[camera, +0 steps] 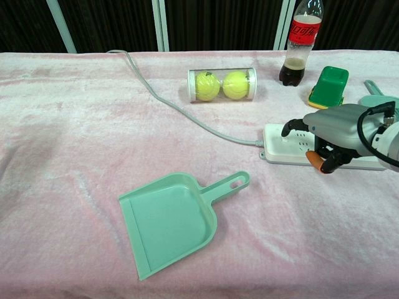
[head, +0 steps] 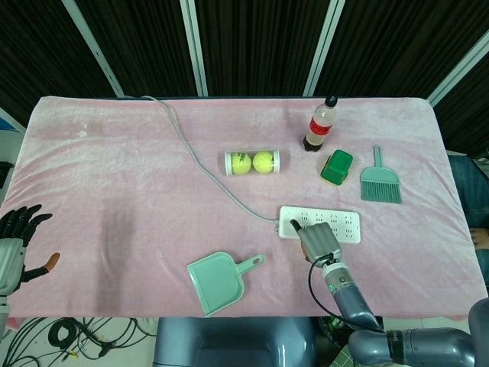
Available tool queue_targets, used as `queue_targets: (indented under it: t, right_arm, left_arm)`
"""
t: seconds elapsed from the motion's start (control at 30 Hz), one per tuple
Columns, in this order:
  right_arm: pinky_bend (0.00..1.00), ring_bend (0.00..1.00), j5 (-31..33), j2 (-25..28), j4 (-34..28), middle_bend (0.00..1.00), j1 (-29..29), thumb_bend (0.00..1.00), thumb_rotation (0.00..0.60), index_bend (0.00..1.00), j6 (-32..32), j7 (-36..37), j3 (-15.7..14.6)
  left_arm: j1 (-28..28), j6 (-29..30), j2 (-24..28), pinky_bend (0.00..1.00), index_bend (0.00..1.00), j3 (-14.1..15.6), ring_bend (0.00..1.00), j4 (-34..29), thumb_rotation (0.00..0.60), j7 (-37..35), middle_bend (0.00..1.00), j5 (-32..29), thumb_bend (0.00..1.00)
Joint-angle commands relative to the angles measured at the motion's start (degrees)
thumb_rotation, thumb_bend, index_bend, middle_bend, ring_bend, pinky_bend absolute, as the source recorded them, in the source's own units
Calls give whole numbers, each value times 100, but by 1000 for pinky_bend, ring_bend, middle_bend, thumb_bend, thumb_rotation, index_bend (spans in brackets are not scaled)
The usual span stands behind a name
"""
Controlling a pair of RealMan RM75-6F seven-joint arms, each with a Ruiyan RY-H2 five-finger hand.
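Right hand point(camera: 333, 134) rests on power strip point(head: 336, 223), lower right, fingers curled, gripping nothing; left hand point(head: 15, 241) spread, lower left edge.

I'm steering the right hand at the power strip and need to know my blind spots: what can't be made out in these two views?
- Contact between the right hand and the power strip: head view, hidden under the hand; chest view, fingers block it.
- Brush: chest view, cut off by the right edge.
- Left hand: head view, cut off at the left edge; absent from chest view.
- Bottle cap: chest view, cut off at top.
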Motion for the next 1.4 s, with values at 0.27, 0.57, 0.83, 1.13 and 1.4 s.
queue_targets:
  t: [0.27, 0.57, 0.83, 1.13, 1.4]
  right_arm:
    - [1000, 1000, 18, 18, 1, 953, 12, 601, 600, 189, -7, 17, -3]
    - [1000, 1000, 51, 32, -34, 953, 48, 601, 600, 187, -26, 8, 10]
    - [1000, 1000, 150, 50, -56, 953, 72, 602, 600, 187, -25, -40, -7]
    - [1000, 1000, 184, 61, -56, 952, 95, 602, 600, 187, -51, -25, -20]
    - [1000, 1000, 248, 57, -3, 953, 122, 602, 600, 187, -99, -16, -29]
  left_arm:
    - [5, 12, -7, 0, 189, 0, 23, 13, 600, -6, 80, 9, 260]
    - [-7, -15, -12, 0, 189, -2, 23, 9, 600, 24, 80, -8, 260]
    - [-1, -8, 5, 0, 189, -8, 23, 12, 600, -7, 80, -13, 260]
    - [-1, -5, -8, 0, 189, -5, 23, 7, 600, 18, 80, -9, 260]
    - [-7, -8, -9, 0, 189, -11, 23, 16, 600, 11, 80, -8, 260]
